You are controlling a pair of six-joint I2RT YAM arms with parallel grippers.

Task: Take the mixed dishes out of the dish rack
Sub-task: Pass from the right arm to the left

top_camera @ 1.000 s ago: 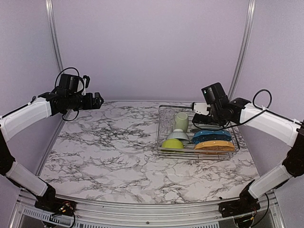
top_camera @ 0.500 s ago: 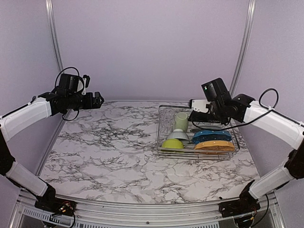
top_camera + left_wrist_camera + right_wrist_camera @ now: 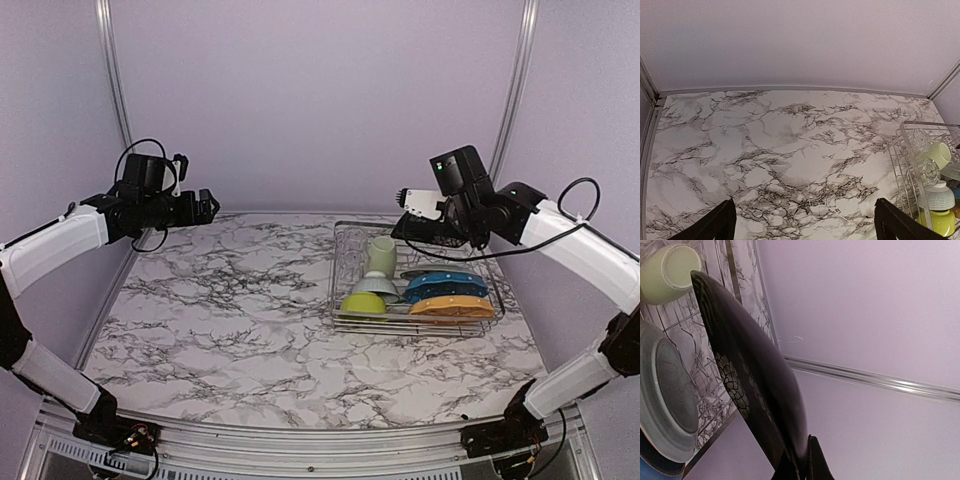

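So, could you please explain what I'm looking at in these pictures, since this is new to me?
Two robot arms are bolted at the near edge of a marble table. The wide picture comes from a fixed camera above and behind them; the other two come from wrist cameras. The left arm hovers with its jaws open, empty. The right arm has its jaws shut on a dark square plate, held above the dish rack. In the rack sit a pale green mug, a clear glass, a lime green bowl, a small white bowl, a blue plate and an orange dotted plate.
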